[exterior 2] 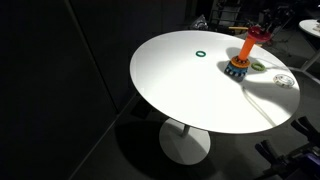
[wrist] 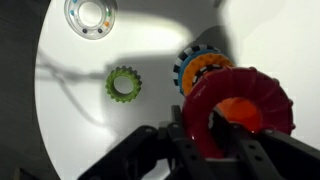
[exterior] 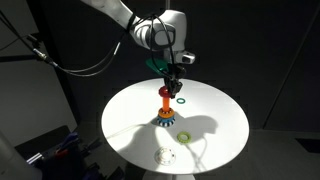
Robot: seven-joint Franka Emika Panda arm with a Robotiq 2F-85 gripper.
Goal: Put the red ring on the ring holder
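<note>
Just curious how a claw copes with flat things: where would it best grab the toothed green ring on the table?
By the rim, from straight above: the green ring lies flat on the table, too low for a side approach. One finger in the hole, one outside, should pinch it. The hand holds the red ring now.

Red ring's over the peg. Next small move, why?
Probably lower straight down: gripper holds the red ring at the tip of the ring holder, orange peg shows through its hole in the wrist view, so it looks aligned but unseated.
</note>
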